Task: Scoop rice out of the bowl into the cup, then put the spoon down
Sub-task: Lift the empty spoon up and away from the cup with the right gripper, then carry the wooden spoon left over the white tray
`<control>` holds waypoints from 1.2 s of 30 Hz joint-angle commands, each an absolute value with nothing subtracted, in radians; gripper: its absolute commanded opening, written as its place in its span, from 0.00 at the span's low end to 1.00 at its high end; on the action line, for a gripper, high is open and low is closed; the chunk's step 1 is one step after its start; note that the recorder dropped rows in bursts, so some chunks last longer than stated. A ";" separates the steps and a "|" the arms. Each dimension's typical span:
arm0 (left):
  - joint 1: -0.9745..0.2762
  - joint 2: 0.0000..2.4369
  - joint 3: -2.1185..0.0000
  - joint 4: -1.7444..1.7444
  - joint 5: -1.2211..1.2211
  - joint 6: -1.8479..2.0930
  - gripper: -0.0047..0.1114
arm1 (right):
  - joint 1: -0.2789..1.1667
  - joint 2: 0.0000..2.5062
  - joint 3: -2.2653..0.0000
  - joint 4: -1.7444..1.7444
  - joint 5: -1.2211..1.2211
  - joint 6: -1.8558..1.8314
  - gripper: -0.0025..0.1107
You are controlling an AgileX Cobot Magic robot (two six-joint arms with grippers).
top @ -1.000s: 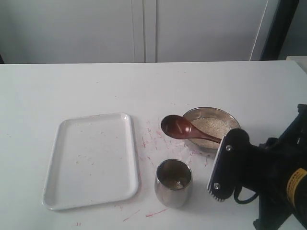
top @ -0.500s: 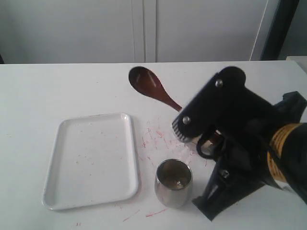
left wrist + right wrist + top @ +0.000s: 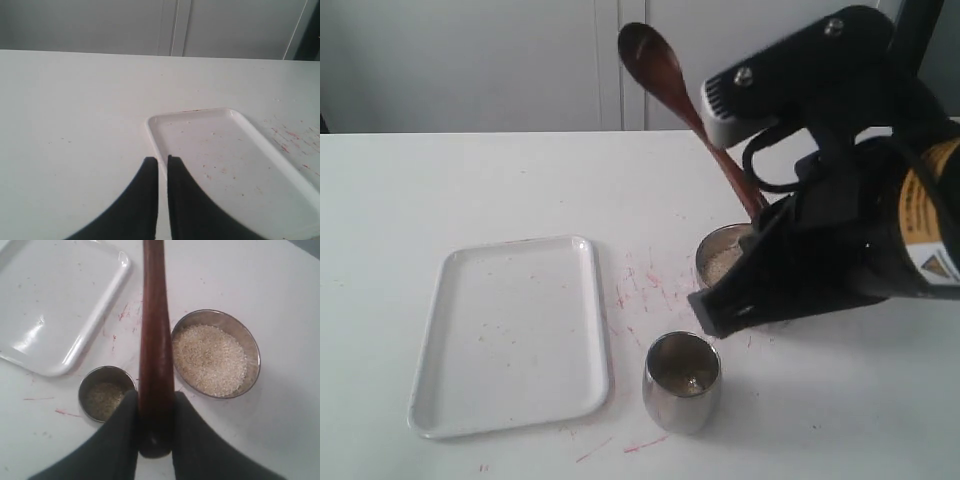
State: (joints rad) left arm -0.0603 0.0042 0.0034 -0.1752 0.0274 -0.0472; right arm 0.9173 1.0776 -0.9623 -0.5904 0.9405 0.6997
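My right gripper is shut on the handle of the reddish-brown spoon. It holds the spoon high above the table, round end up and tilted to the left, with no rice showing on it. The steel bowl of rice sits under the arm, which hides most of it in the exterior view, leaving only the left edge of the bowl. The steel cup stands in front of the bowl with some grains at its bottom. My left gripper is slightly open and empty.
A white tray lies left of the cup, bare except for small specks. Red marks streak the white table between tray and bowl. The left gripper hovers by the tray's near-left corner.
My right arm has risen and swung up from beside the bowl, carrying the spoon from the bowl's rim to high above the table. Cup and tray have not moved.
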 commanded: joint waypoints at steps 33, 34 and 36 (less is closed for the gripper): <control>-0.063 0.000 0.000 -0.185 0.024 -0.049 0.16 | 0.735 1.806 -1.527 0.143 1.043 0.152 0.02; -0.063 0.000 0.000 -0.185 0.024 -0.049 0.16 | 0.735 1.816 -1.535 0.143 1.057 0.152 0.02; -0.063 0.000 0.000 -0.185 0.024 -0.049 0.16 | 0.735 1.837 -1.552 0.143 1.088 0.131 0.02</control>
State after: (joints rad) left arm -0.0603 0.0042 0.0034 -0.1752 0.0274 -0.0472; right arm 0.7391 1.8163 -1.5272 0.1428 1.0461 0.1671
